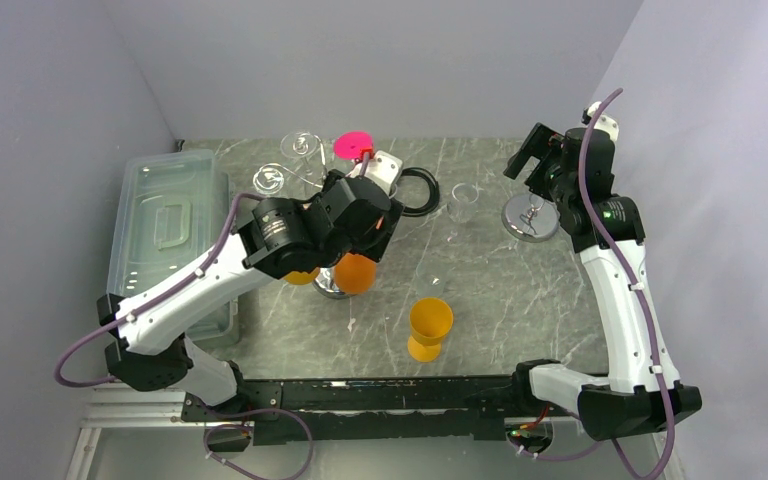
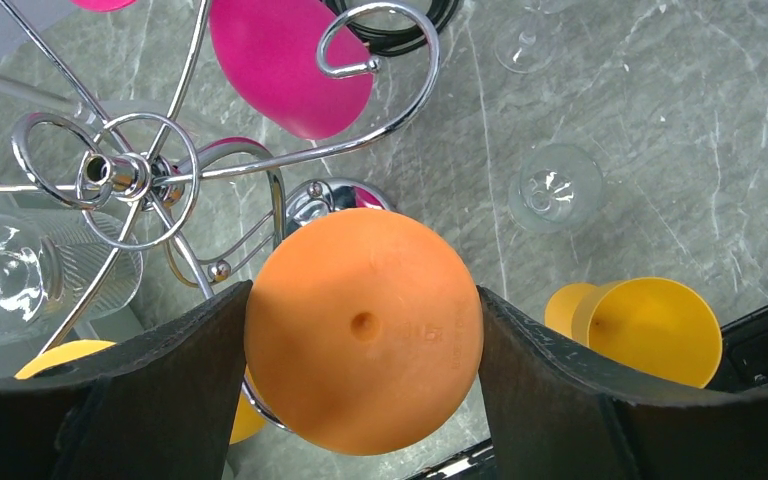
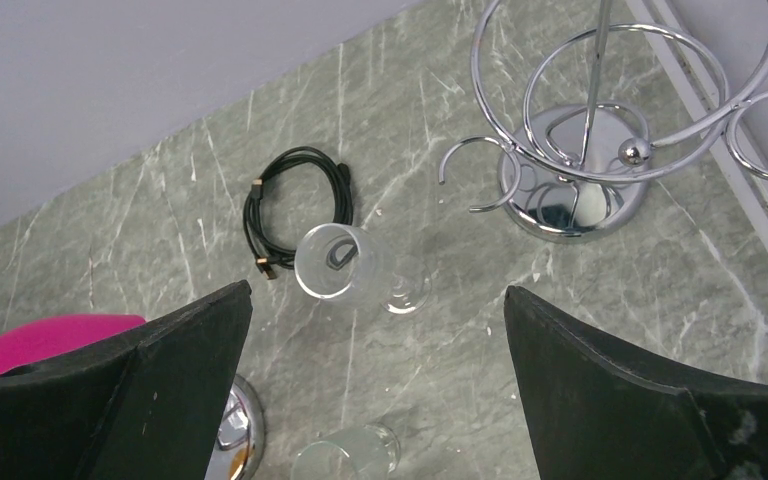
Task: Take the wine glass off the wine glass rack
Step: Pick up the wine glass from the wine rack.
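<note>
The left end effector (image 2: 362, 300) is clenched on the foot of the orange glass (image 2: 360, 340), held between its fingers: grasp made, removal pending. The glass hangs inverted from the rack (image 2: 120, 175), foot towards the wrist, bowl beyond, long axis along the approach. Next, probably slide it off the rack's arm. The right end effector (image 3: 377, 290) gapes, empty.

desk (image 2: 660, 120): grey marble, white veins | wine glass (image 2: 363, 330): orange | wine glass rack (image 2: 112, 173): chrome | cup (image 2: 650, 330), lower right: yellow

Right pincer (image 3: 376, 300) agape above clear glass (image 3: 332, 262)
</note>
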Available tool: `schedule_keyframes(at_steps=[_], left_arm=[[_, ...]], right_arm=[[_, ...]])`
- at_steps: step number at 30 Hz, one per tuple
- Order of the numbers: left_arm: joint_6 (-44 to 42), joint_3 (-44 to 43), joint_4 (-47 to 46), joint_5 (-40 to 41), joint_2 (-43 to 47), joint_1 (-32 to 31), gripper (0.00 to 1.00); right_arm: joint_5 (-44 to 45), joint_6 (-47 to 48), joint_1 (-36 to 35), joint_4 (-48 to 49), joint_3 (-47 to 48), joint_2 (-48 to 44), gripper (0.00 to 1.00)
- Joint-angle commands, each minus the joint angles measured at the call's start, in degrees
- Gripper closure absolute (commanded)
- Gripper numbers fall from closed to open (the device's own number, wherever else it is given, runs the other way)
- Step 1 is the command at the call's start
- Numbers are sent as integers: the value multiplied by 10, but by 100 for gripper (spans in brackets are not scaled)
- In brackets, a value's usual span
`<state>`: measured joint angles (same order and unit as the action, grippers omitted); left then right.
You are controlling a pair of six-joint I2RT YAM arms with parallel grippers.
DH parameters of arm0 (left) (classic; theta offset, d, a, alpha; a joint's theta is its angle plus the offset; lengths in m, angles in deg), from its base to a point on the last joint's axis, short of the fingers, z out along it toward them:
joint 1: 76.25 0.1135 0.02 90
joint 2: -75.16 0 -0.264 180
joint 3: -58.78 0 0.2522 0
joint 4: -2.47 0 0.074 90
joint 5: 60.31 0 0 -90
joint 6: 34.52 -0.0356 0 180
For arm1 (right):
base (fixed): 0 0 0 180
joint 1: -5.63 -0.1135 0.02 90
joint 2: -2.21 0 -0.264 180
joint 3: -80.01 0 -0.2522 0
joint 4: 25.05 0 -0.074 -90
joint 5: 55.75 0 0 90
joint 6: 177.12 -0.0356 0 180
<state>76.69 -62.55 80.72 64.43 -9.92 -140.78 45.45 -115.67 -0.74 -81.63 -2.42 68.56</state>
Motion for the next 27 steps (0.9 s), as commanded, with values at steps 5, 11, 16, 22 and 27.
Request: schedule_keyframes(at_steps=[5,11,16,22,27], left_arm=[[-7,-13,-7,-16,39,1,39],[-6,-9,-3,-21,52,1,41],[-4,-1,4,-17,59,1,42],[0,14,-3,3,81,1,45],[0,19,-6,17,85,1,46]], right_arm=[[4,2,-1,21,-1,-16,0],[5,0,-1,20,-2,-16,0],[4,-2,-1,20,-2,-16,0],[4,-3,-1,19,-2,-14,0],[5,-3,-2,20,-4,-12,0]])
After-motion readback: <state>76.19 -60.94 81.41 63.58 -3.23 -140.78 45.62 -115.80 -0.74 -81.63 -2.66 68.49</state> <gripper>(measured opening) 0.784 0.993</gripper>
